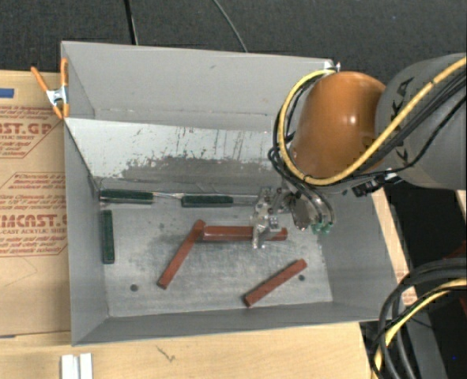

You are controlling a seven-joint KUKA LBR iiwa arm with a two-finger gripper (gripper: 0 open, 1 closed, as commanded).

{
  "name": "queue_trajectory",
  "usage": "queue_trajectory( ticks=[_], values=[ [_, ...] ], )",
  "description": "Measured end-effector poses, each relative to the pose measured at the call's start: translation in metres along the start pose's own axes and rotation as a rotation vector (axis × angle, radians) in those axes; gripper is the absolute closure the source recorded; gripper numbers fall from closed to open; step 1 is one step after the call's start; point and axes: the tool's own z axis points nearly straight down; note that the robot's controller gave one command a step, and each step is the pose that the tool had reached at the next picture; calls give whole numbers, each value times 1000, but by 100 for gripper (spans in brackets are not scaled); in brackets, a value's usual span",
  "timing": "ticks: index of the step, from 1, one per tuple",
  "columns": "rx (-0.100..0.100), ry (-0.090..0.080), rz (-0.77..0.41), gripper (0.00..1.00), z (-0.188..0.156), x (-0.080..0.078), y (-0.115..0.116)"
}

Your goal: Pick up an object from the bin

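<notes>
Camera view, down into the grey bin (pixel 81 235).

Pincer (pixel 266 229): comes in from the right beneath the arm's orange cover (pixel 336 125) and sits low over the bin floor, at the right end of a red-brown stick (pixel 227 232). That stick: lies flat, left to right, about mid-floor, with a short stub poking out on the pincer's right side. Width of the pincer: cannot tell, too cluttered at the tip. Cannot tell either whether touching the stick or just above it.

Progress, by judgement: approach made, grasp not confirmed, nothing lifted. Left to do: close on the stick's right end, raise it clear of the bin.

Round about:
- Second red-brown stick (pixel 178 257), slanting toward the near left, its upper end at or against the first stick's left end.
- Third red-brown stick (pixel 274 283), slanted, near right, apart from the pincer.
- Far-left green stick (pixel 126 197) and far-middle green stick (pixel 207 201), in a line along the foot of the far wall.
- Left-wall green stick (pixel 107 237), lying near-to-far beside the left wall.

In the way: little. Possibly a nudge to the second red-brown stick on lifting; the far-middle green stick near but apart.
</notes>
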Motion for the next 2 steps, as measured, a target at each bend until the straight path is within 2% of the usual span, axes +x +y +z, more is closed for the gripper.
queue_trajectory(
  ticks=[1,2],
  values=[
    [1,3,-24,100,-25,6,2],
    [-1,8,-34,0,-40,9,0]
  ],
)
